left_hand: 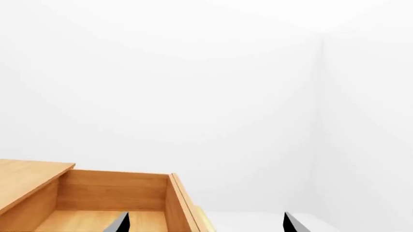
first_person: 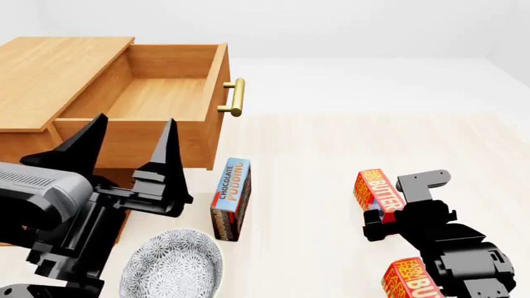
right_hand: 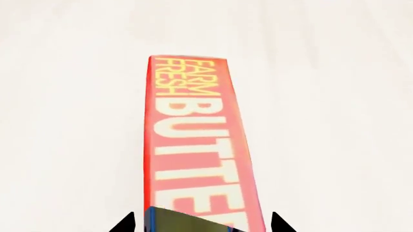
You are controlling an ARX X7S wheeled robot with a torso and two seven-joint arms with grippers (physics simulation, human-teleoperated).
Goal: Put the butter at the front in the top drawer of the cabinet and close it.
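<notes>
Head view: top drawer (first_person: 157, 93) open, bare inside; both grippers spread, butter (first_person: 377, 188) ungripped.

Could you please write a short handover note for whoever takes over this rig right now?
Left gripper: open, empty, beside the cabinet.
Right gripper: open, straddling a butter carton on the floor, not closed on it.
A second butter carton lies nearer the robot; the pudding box and bowl sit by the cabinet.
Done: top drawer is pulled open, empty.
Left: grasp the butter, place it in the drawer, push it shut.
</notes>
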